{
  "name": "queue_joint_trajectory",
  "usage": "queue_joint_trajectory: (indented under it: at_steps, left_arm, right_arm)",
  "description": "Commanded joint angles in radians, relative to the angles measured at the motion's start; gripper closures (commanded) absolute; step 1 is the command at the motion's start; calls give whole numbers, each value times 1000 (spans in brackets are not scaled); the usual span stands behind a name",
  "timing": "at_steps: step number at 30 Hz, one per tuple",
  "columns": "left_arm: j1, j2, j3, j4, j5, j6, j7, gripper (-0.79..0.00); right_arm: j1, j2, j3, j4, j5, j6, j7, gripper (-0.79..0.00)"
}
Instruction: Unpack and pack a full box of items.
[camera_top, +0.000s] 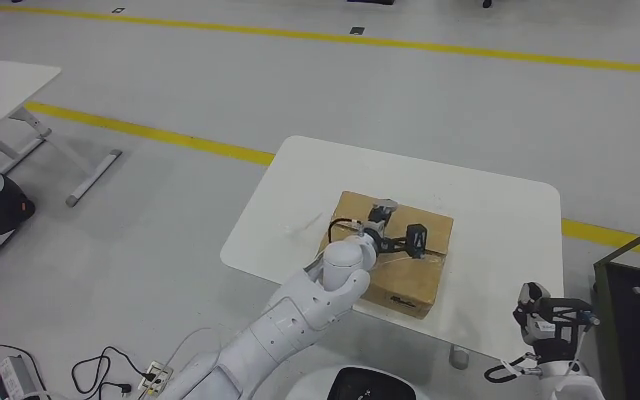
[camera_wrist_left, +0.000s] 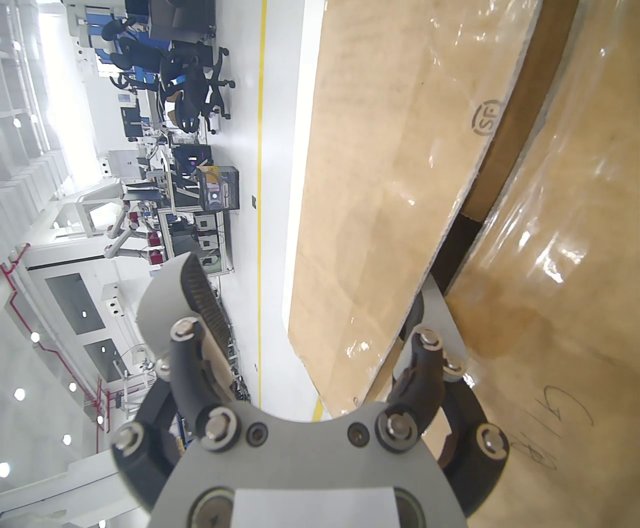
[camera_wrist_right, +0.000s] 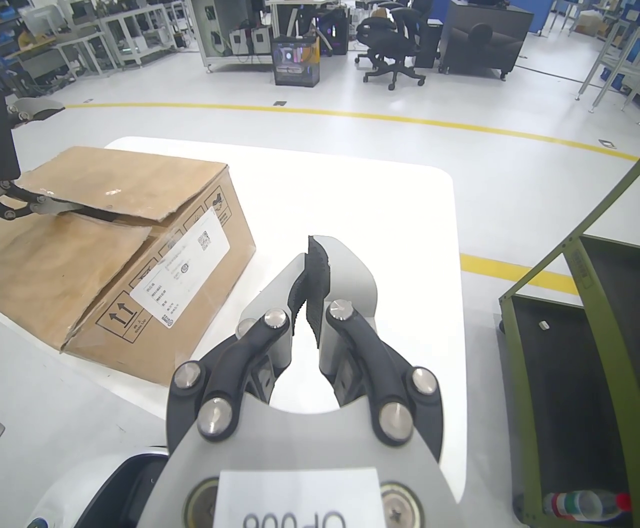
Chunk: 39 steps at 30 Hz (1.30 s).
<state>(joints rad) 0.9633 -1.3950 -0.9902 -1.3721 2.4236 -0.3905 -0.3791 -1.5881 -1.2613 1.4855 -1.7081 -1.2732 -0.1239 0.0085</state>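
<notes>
Straddling lifted box flap (camera_wrist_right: 125, 182) with left jaws wide apart; holding right jaws together, empty, over surface (camera_wrist_right: 390, 225) edge.

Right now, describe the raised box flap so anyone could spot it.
Find the white table, then the cardboard box on it. Of two top flaps, the raised flap tilts up, a finger of the left hand under its edge; the other flap lies lower.
</notes>
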Motion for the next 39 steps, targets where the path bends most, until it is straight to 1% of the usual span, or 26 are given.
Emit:
queue_joint_trajectory:
  at_steps: [1, 8, 17, 19, 21, 28, 30, 34, 35, 36, 37, 39]
  left_arm:
    - [0, 0, -2, -1, 1, 5, 13, 0]
    - [11, -1, -14, -28, -15, 3, 25, 0]
    - [11, -1, -36, -56, -58, -52, 41, 0]
    - [15, -3, -44, -72, -88, -72, 21, 0]
    - [17, -8, -42, -97, -122, -100, -25, 0]
    - [27, -16, -32, -172, -184, -179, -94, 0]
    - [35, -18, -31, -195, -210, -214, -114, 0]
    - [36, -19, -32, -218, -221, -224, -135, 0]
    - [33, -20, -31, -213, -217, -216, -135, -197]
    - [24, -19, -22, -204, -186, -206, -129, -739]
    - [19, -19, -18, -197, -169, -197, -123, -785]
    - [1, -20, -5, -166, -125, -154, -94, -785]
  right_arm:
    - [1, 0, -3, 1, -3, 1, 1, 0]
    - [1, -1, -10, -4, -5, 3, 0, 0]
    - [0, -1, -13, -3, -5, 1, -1, 0]
    - [-1, 0, -11, -3, -1, 0, -3, 0]
    - [-1, 0, -9, -3, 2, -1, -5, 0]
    - [-4, 1, 0, -6, 13, -6, -10, 0]
    - [-5, 1, 0, -6, 15, -7, -11, 0]
    - [-6, 1, 1, -6, 19, -9, -15, 0]
    - [-7, 1, 1, -6, 19, -9, -14, 0]
    - [-7, 1, 2, -6, 19, -11, -13, 0]
    - [-7, 1, 2, -6, 20, -11, -13, 0]
    - [-8, 2, 6, -7, 21, -12, -13, 0]
